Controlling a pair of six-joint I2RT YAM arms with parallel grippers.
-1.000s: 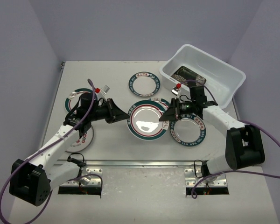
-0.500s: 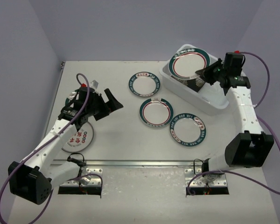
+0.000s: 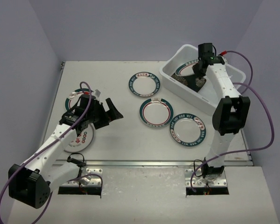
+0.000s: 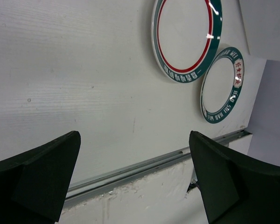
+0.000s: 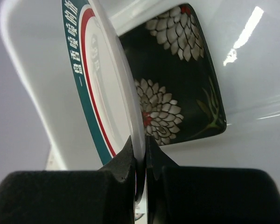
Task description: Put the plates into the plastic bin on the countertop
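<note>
Inside the plastic bin (image 3: 185,93), my right gripper (image 3: 198,71) is shut on the rim of a round white plate with a teal rim (image 3: 186,68). In the right wrist view my right gripper (image 5: 141,142) pinches that plate (image 5: 100,88), which stands on edge above a square black plate with white flowers (image 5: 177,93) lying in the bin (image 5: 256,65). My left gripper (image 3: 115,111) hangs open over the countertop (image 3: 121,140), holding nothing. Three round plates (image 3: 143,84) (image 3: 155,112) (image 3: 187,129) lie on the counter, two of which show in the left wrist view (image 4: 186,37) (image 4: 221,84).
Two more round plates (image 3: 82,138) (image 3: 73,100) lie under and beside the left arm. A metal rail (image 4: 149,164) runs along the counter's front edge. Purple cables loop from both arms. Grey walls close in the counter on three sides.
The left gripper let go of the round plate and drew back left. The right arm took that plate from it in the air over the counter's middle and swung it into the bin.
</note>
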